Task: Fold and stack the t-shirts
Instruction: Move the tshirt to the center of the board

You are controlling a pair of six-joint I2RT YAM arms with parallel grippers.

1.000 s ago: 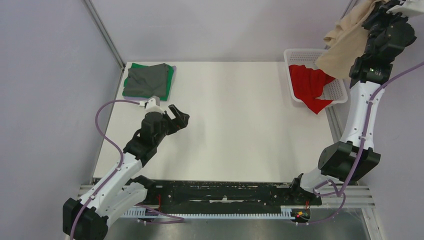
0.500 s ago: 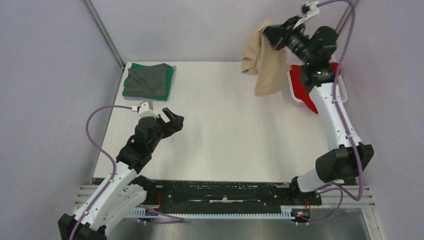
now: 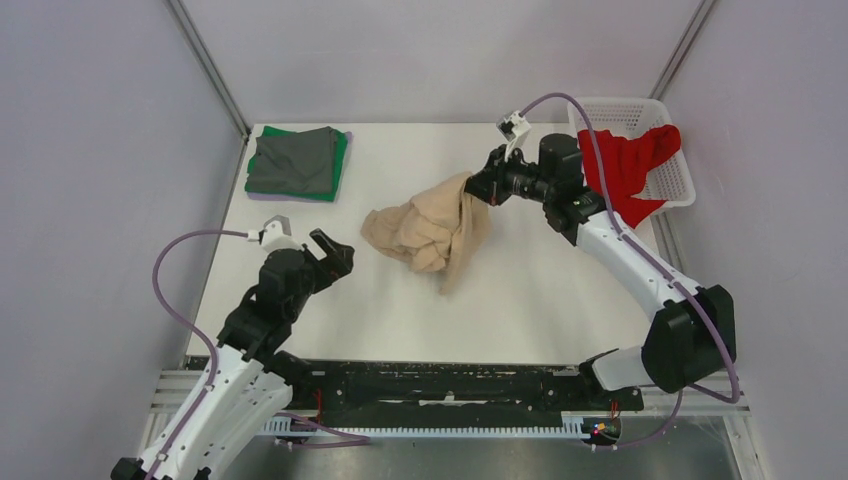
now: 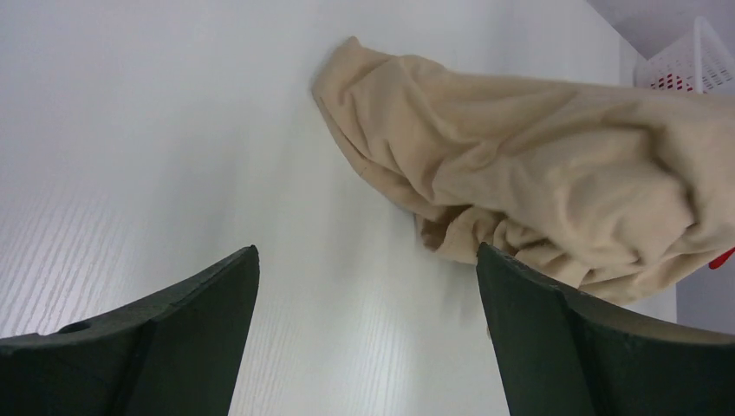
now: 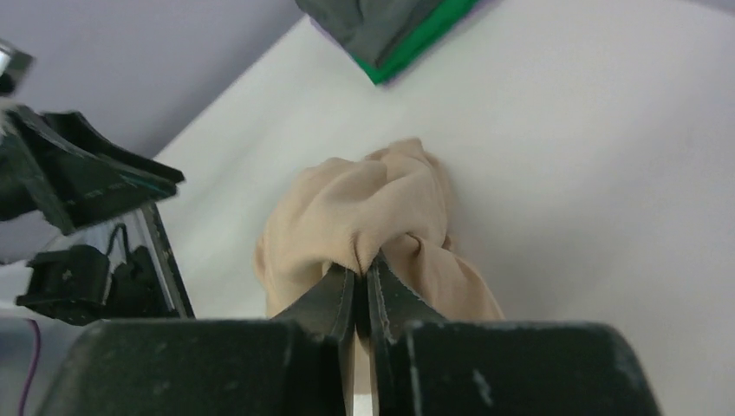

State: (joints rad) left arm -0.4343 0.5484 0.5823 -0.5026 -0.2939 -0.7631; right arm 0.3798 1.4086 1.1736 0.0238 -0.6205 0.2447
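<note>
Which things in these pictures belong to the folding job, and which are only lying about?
Of the job: beige t-shirt, pinched by the right gripper; red t-shirt, draped over the rim of the white basket; folded dark grey t-shirt lying on the green t-shirt; left gripper, open and empty.
Only there: white basket; table.

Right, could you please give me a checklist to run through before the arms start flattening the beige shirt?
1. The right gripper is shut on the beige t-shirt: ok.
2. The left gripper is open and empty: ok.
3. The beige t-shirt lies flat on the table: not ok, bunched.
4. Which part of the shirt is pinched: cannot tell.
5. The folded stack lies apart from the beige t-shirt: ok.
</note>
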